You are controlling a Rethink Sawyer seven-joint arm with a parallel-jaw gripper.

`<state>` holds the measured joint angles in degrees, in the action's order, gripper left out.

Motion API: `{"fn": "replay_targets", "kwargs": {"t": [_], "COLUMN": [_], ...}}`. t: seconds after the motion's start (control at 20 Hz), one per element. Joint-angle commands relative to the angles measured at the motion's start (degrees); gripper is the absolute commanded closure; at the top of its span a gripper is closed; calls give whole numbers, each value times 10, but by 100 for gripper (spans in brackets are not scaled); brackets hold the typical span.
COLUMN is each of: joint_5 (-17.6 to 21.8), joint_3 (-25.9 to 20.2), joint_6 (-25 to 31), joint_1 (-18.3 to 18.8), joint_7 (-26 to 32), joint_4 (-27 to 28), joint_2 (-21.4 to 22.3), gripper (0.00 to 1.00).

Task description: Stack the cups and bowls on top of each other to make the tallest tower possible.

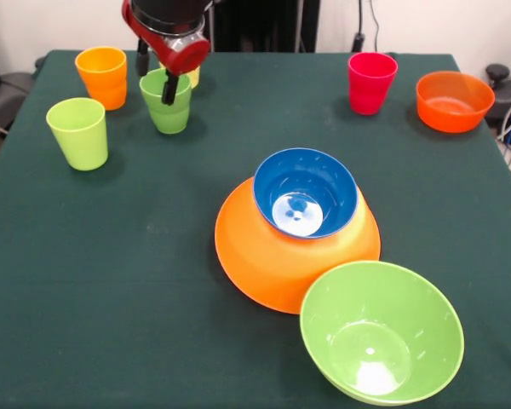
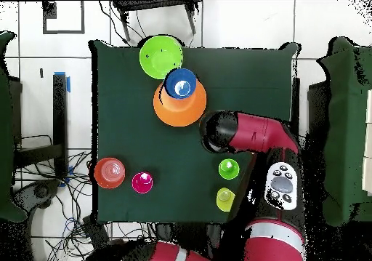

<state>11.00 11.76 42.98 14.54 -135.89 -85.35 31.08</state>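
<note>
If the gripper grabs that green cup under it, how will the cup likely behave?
The green cup looks like smooth thin plastic, so probably light and somewhat slippery. It stands upright and open, taller than wide, so a sideways nudge may tip it, and on its side it would likely roll. Both of the fingers are above its rim.

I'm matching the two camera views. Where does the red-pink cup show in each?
Front view: red-pink cup at upper right, left of the small red-orange bowl.
Overhead view: red-pink cup at lower left, right of that bowl.
Shared landmark: the red-orange bowl beside it.
</note>
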Motion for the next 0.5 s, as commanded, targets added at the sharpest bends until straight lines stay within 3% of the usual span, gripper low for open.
{"fn": "replay_targets", "kwargs": {"t": [0.05,0.5], "joint_5": [26,28], "joint_3": [-85,-109], "joint_6": [-32,-61], "joint_1": [13,34], "joint_7": [74,72], "joint_4": [-68,-102], "joint_2": [-1,0], "gripper": [0,0]}}
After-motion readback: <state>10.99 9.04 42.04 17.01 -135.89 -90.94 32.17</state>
